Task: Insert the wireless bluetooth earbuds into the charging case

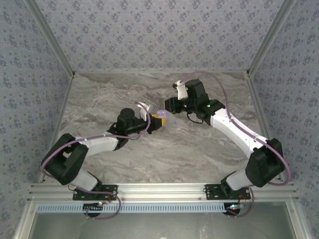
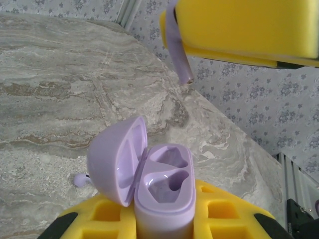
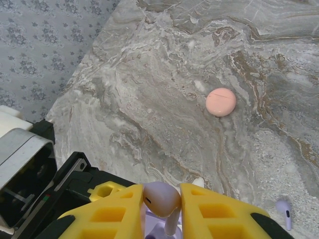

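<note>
Marbled desk (image 1: pixel 174 159) below: left jaws clamp the open purple charging case (image 2: pixel 164 194); right jaws pinch one purple earbud (image 3: pixel 162 198) close above it. Its stem could catch the socket rim (slight tilt suffices) and drop beside the loose second earbud (image 3: pixel 284 213).

the table (image 3: pixel 149 99) is marbled grey and beige with brown veins. the walls (image 1: pixel 149 35) wear pale blue-grey paper dotted with small darker flower sprigs. the left jaws are bright yellow, and the open case (image 2: pixel 164 191) between them is glossy lilac inside and out. the right jaws are the same yellow; the earbud (image 3: pixel 160 198) between them is pale lilac-white. right of those jaws a second earbud (image 3: pixel 284 211) is lilac. ahead of them lies a salmon-pink disc (image 3: pixel 220 102). the arms (image 1: pixel 234 127) are white and black.
</note>
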Available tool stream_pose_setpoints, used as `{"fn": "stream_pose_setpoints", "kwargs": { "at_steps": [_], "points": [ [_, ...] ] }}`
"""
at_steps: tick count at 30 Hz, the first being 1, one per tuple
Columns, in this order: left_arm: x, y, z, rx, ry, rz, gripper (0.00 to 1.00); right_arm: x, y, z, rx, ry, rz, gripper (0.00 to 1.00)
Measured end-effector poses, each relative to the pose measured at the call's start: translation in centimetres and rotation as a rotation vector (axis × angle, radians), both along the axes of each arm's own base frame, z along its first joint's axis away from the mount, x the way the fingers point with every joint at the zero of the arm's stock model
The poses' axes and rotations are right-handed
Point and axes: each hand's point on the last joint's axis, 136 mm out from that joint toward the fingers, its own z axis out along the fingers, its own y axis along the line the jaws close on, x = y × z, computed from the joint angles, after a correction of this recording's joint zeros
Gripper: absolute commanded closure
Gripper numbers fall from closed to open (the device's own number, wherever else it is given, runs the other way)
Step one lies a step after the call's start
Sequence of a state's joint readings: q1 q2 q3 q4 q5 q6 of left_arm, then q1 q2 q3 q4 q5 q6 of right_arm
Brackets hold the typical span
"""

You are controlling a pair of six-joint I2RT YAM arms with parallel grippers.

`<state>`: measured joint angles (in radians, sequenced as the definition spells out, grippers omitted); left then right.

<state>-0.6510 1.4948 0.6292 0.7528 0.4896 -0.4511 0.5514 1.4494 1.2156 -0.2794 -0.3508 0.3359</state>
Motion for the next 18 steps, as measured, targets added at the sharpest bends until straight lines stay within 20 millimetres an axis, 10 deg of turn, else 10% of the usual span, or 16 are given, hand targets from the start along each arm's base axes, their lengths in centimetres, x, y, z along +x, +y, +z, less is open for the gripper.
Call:
{"fn": "stream_pose_setpoints", "kwargs": {
  "at_steps": [18],
  "points": [
    [1.0,-0.6,2.6,-0.062,0.007,0.018,0.9,-0.7,0.7,0.1,0.006,0.0,0.031,0.75]
  ]
}}
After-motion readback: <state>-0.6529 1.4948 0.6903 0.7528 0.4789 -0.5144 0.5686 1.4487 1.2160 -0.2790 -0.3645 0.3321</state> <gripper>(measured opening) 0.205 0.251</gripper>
